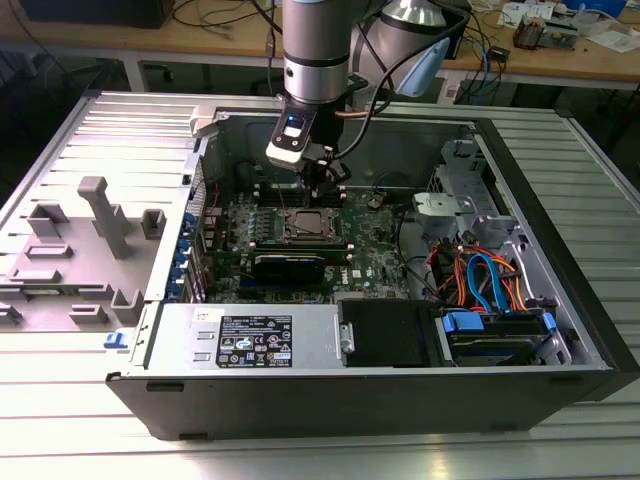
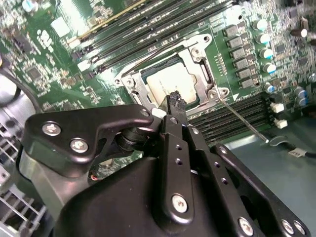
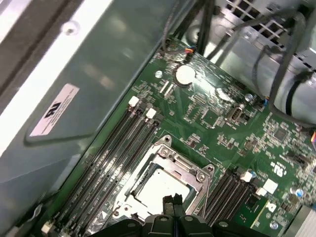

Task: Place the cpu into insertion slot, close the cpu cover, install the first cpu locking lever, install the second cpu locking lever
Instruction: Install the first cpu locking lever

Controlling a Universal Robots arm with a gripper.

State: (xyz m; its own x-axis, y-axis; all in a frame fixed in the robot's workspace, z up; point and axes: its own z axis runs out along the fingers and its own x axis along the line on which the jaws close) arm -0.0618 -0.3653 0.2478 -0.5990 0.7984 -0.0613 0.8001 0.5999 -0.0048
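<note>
Wooden workbenches strung with cables stand behind a ribbed metal table (image 1: 560, 440), where an open dark-grey computer case (image 1: 400, 395) lies on its side. In the exterior view, the arm's black gripper (image 1: 322, 185) hangs just above the small square insertion slot with a silvery rim (image 1: 288, 232) on the green motherboard (image 1: 375, 245). The case walls stand well apart from it, and a long black rectangular card (image 1: 288, 265) lies just beside the slot.

In the second wrist view, the fingers (image 2: 173, 103) are pressed together with nothing between them. Their tip is over one edge of the dull silver-grey square cpu (image 2: 165, 84), which is seated in the slot — whether they touch it cannot be told. The thin silvery cpu cover frame (image 2: 163, 59) lies down around the chip. A thin silvery lever rod (image 2: 242, 118) angles out from the socket's corner across long black memory slots (image 2: 254, 103).

The first wrist view adds the far side — a round silver coin battery (image 3: 185, 74) and the grey case wall with a white label (image 3: 54, 108), with more memory slots between that wall and the socket.
</note>
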